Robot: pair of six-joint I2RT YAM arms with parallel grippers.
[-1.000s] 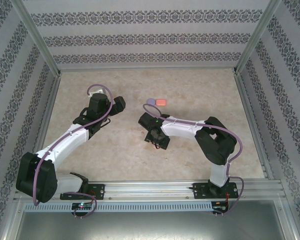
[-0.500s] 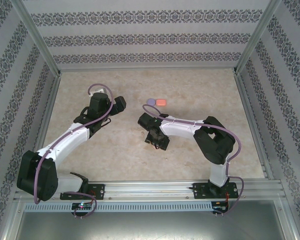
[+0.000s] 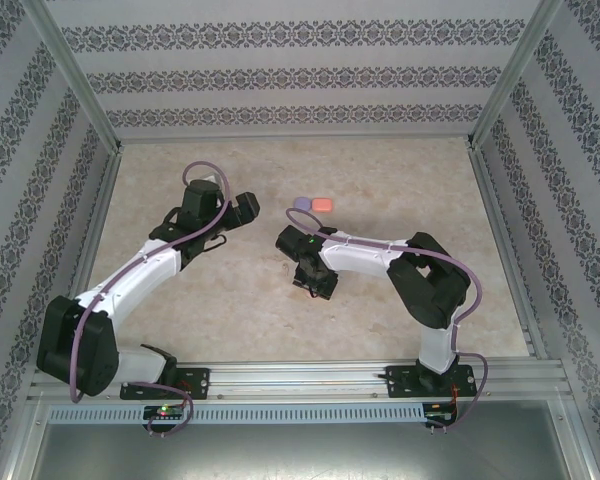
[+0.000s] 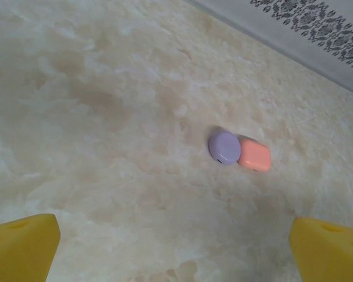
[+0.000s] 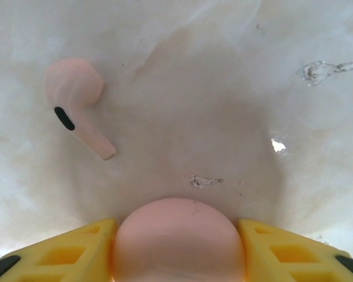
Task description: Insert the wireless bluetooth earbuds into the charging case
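A pale salmon-pink earbud [image 5: 76, 106] lies on the table, up and to the left of my right gripper [image 5: 177, 247]. That gripper's yellow fingers [image 5: 59, 249] press both sides of a rounded pale pink charging case [image 5: 177, 232]. In the top view the right gripper [image 3: 292, 243] points down at mid-table. Farther back lie a round purple case [image 3: 302, 203] and a coral-orange case [image 3: 322, 204], touching side by side. My left gripper [image 3: 248, 207] hovers left of them, wide open and holding nothing. Its wrist view shows the purple case [image 4: 225, 147] and the coral case [image 4: 254, 155] ahead of its fingers [image 4: 23, 247].
The marble-look table [image 3: 400, 180] is fenced by metal posts and patterned walls [image 3: 280, 80] on three sides. A rail [image 3: 310, 380] carrying both arm bases runs along the near edge.
The right gripper's fingers have closed in on the pale pink case. The left arm has shifted slightly right toward the purple and coral cases.
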